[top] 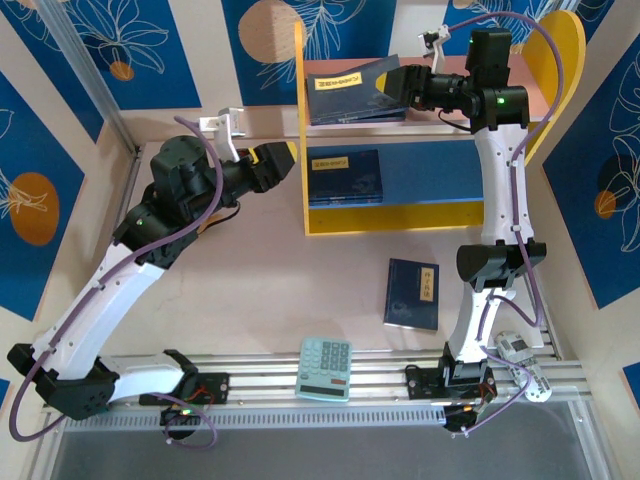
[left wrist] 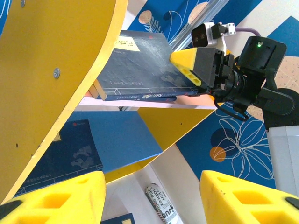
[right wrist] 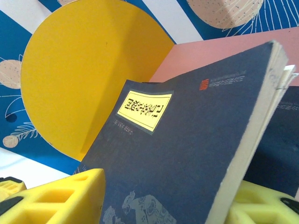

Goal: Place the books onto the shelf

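Books are part-shelved — blue-board books (top: 345, 177) placed, pink-board book (top: 355, 90) between right gripper (top: 400, 85) jaws, hold unclear, left gripper (top: 285, 157) empty, open — last book (top: 413, 293) toward right edge of table (top: 260, 290).

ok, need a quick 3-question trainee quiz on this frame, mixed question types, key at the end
1. True or false: the left gripper has a book between its jaws.
2. How many books are on the shelf, and how many off it?
3. The right gripper is at which board? A: pink top board. B: blue lower board. C: neither.

Key
1. False. Its jaws stand open with nothing between them.
2. At least four on: a stack of at least two on each board. One off: table book.
3. A. Its jaws straddle the top book.
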